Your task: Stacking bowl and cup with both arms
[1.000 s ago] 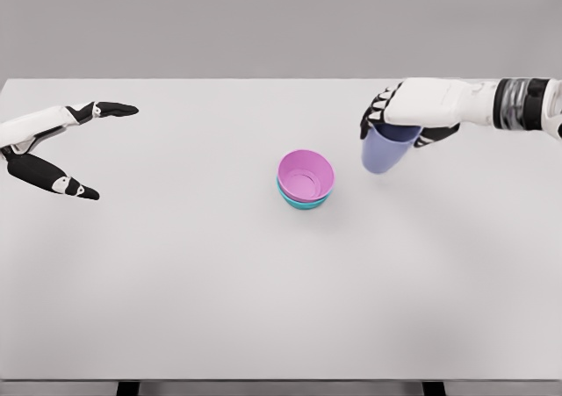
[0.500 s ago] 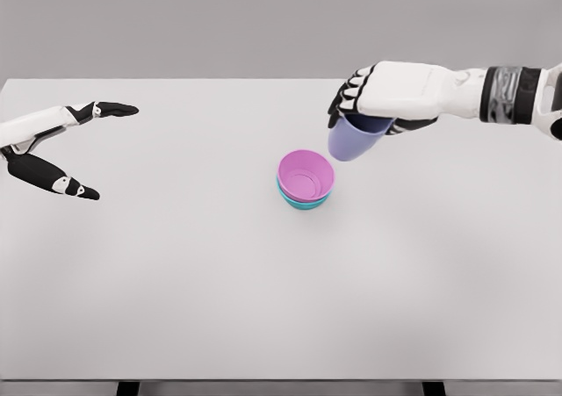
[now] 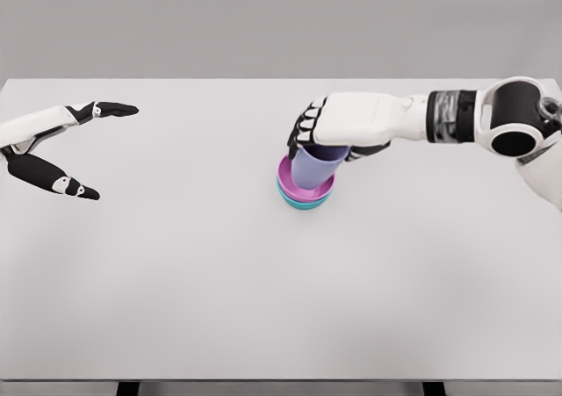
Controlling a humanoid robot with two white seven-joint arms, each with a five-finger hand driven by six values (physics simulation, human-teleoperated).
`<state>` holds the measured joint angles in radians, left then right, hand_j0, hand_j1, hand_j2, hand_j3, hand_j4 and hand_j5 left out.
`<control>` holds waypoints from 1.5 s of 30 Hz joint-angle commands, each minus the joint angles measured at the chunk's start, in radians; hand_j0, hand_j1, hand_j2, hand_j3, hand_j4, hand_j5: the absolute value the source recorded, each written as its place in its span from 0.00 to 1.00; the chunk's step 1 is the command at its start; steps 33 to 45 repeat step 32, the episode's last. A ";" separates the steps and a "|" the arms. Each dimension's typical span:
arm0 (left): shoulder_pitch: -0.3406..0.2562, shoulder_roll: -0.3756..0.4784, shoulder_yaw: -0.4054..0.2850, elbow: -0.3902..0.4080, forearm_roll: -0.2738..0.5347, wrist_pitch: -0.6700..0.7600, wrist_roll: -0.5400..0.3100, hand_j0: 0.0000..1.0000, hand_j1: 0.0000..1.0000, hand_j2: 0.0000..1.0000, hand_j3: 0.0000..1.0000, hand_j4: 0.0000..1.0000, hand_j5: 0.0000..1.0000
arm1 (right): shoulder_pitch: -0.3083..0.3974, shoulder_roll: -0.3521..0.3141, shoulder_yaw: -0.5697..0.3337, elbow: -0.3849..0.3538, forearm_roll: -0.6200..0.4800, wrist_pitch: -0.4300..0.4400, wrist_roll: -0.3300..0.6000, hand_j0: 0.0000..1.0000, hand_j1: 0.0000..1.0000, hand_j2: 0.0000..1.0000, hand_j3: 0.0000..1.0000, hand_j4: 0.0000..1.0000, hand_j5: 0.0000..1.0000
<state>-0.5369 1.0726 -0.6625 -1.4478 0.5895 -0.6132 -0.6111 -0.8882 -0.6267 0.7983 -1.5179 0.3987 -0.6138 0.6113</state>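
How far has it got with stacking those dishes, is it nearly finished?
Nearly. Done: the pink bowl already sits nested in the teal bowl on the table. In hand: the right hand grips the purple cup from above, with the cup's bottom over or in the pink bowl. Left: letting go of the cup; whether it has touched down I cannot tell. The left hand rests open at the left edge.

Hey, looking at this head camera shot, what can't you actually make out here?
- Whether the purple cup touches the pink bowl's bottom: the cup's own body hides it.
- Cup rim: covered by the right hand.
- Teal bowl: mostly hidden under the pink one.
- Left forearm: cut off by the frame's left edge.
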 commanded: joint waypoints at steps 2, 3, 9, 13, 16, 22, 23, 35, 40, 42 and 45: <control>0.000 0.001 0.000 0.000 0.007 0.002 0.000 1.00 1.00 1.00 1.00 1.00 1.00 | -0.005 0.010 0.029 0.016 -0.003 0.003 0.000 0.73 0.73 0.73 0.73 0.73 0.73; 0.000 0.001 0.001 0.000 0.007 0.002 0.000 1.00 1.00 1.00 1.00 1.00 1.00 | -0.008 0.012 0.038 0.016 -0.001 0.003 0.000 0.73 0.73 0.73 0.73 0.73 0.73; 0.000 0.001 0.001 0.000 0.009 0.002 0.000 1.00 1.00 1.00 1.00 1.00 1.00 | -0.011 0.012 0.052 0.024 -0.001 0.003 0.000 0.77 0.77 0.77 0.77 0.77 0.77; 0.000 0.001 0.001 0.000 0.009 0.002 0.000 1.00 1.00 1.00 1.00 1.00 1.00 | -0.017 0.019 0.065 0.021 0.000 0.003 0.000 0.94 0.94 0.94 0.94 0.94 0.94; 0.000 0.001 0.001 0.000 0.009 0.002 0.000 1.00 1.00 1.00 1.00 1.00 1.00 | -0.026 0.015 0.053 0.005 -0.001 0.003 0.000 1.00 1.00 1.00 1.00 1.00 1.00; 0.000 0.001 0.000 -0.005 0.009 0.002 0.000 1.00 1.00 1.00 1.00 1.00 1.00 | 0.043 -0.191 -0.238 -0.073 -0.021 0.003 0.000 1.00 1.00 1.00 1.00 1.00 1.00; 0.001 0.001 0.000 -0.011 0.009 0.002 0.000 1.00 1.00 1.00 1.00 1.00 1.00 | 0.109 -0.246 -0.324 -0.064 -0.026 0.003 0.000 1.00 1.00 1.00 1.00 1.00 1.00; 0.003 0.001 0.001 -0.005 0.004 0.002 0.000 1.00 1.00 1.00 1.00 1.00 1.00 | 0.239 -0.327 -0.393 -0.036 -0.029 0.003 0.000 1.00 1.00 1.00 1.00 1.00 1.00; 0.003 0.001 0.001 -0.005 0.004 0.002 0.000 1.00 1.00 1.00 1.00 1.00 1.00 | 0.239 -0.327 -0.393 -0.036 -0.029 0.003 0.000 1.00 1.00 1.00 1.00 1.00 1.00; 0.003 0.001 0.001 -0.005 0.004 0.002 0.000 1.00 1.00 1.00 1.00 1.00 1.00 | 0.239 -0.327 -0.393 -0.036 -0.029 0.003 0.000 1.00 1.00 1.00 1.00 1.00 1.00; 0.003 0.001 0.001 -0.005 0.004 0.002 0.000 1.00 1.00 1.00 1.00 1.00 1.00 | 0.239 -0.327 -0.393 -0.036 -0.029 0.003 0.000 1.00 1.00 1.00 1.00 1.00 1.00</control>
